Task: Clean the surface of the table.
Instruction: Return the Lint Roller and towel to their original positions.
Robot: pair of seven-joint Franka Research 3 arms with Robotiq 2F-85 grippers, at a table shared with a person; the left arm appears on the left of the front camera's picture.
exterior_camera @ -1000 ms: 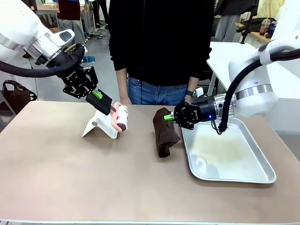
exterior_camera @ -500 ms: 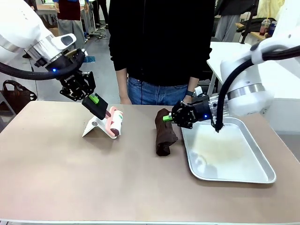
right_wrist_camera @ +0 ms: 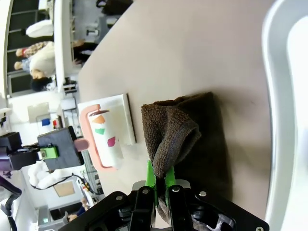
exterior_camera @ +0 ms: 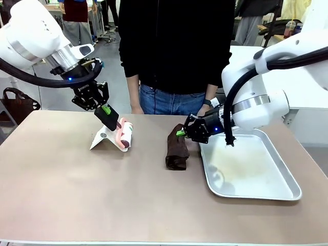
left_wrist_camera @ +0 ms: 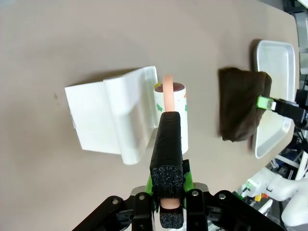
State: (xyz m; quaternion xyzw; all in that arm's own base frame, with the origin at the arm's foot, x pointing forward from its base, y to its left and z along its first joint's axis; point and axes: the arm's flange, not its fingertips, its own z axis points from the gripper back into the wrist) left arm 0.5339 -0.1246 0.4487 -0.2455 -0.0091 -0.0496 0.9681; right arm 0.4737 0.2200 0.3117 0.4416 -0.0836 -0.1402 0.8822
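Left gripper (exterior_camera: 114,122), black with green pads, clamped tight on the foam-sleeved handle of a lint roller (exterior_camera: 124,134); pink plastic stem, white cylinder with small red and green print, dark end cap. Roller hangs tilted over a white folded sheet (exterior_camera: 106,139), glossy and creased, standing tent-like on the table left of centre. In the left wrist view the gripper (left_wrist_camera: 167,195) shows its fingers pressed together on the black foam grip, roller (left_wrist_camera: 171,111) pointing away, sheet (left_wrist_camera: 111,116) just beside it.

Right gripper (exterior_camera: 181,132) pinched closed on the far top edge of a dark brown cloth (exterior_camera: 177,149); terry texture, nubby, folded into a rough oblong, lower part resting on the table, upper corner lifted. Right wrist view: gripper (right_wrist_camera: 158,179) with green pads nipping a bunched fold of the cloth (right_wrist_camera: 183,134).

Table (exterior_camera: 77,195): large, rectangular, smooth matte pinkish-brown top, pale near edge, spanning the whole width of the front view. Surface looks even, with no visible crumbs or spills.

Metal tray (exterior_camera: 283,190), silver, rounded corners, raised rim, dull smeared floor, sits right of the cloth, just beside it.

Person (exterior_camera: 177,51) in a dark top and jeans stands at the far edge, centre.
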